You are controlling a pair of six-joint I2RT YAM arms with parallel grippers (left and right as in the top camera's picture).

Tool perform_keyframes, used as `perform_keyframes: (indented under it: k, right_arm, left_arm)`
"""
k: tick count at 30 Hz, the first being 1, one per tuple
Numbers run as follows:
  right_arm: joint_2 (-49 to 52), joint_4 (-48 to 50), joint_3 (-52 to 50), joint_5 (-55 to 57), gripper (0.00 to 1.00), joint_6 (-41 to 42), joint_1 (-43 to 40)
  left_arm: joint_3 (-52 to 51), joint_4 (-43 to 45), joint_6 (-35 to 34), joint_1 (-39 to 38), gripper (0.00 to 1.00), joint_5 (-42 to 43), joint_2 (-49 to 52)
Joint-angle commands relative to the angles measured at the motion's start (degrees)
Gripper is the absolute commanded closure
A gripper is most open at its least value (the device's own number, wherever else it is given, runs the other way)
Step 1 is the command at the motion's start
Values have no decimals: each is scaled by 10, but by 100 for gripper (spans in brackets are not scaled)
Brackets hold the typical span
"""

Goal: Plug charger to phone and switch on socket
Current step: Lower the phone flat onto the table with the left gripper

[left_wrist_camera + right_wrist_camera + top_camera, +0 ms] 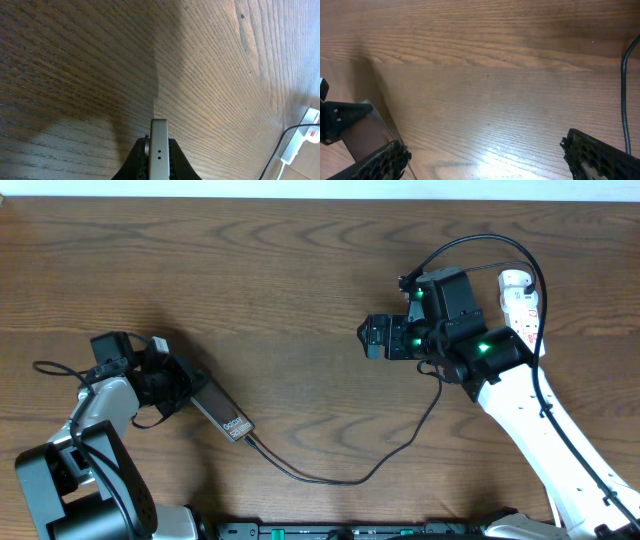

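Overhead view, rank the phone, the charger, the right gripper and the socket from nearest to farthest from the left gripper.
1. phone: held in the left gripper, left side.
2. charger: meets the phone's lower end, runs toward centre.
3. right gripper: open, right of centre.
4. socket: far top right.

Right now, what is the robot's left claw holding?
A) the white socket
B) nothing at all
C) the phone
C: the left claw is shut on one end of the phone, which the left wrist view shows squeezed from both sides. The socket lies far across the table by the other arm.
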Motion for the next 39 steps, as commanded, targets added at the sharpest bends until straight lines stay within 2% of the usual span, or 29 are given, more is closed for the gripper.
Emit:
perform_keyframes:
  k: [1,33,39]
  right_arm:
    - [-5,-2,4,6,1,-10,3]
    - [-5,-4,4,14,1,-12,3]
    - [-5,-4,4,15,1,-12,3]
  left_arm:
    - [-4,-3,-12,-1,93,5,-1]
    - [-31,4,-23,-1,93,5,-1]
    - [-53,5,-25,-1,93,-19,0]
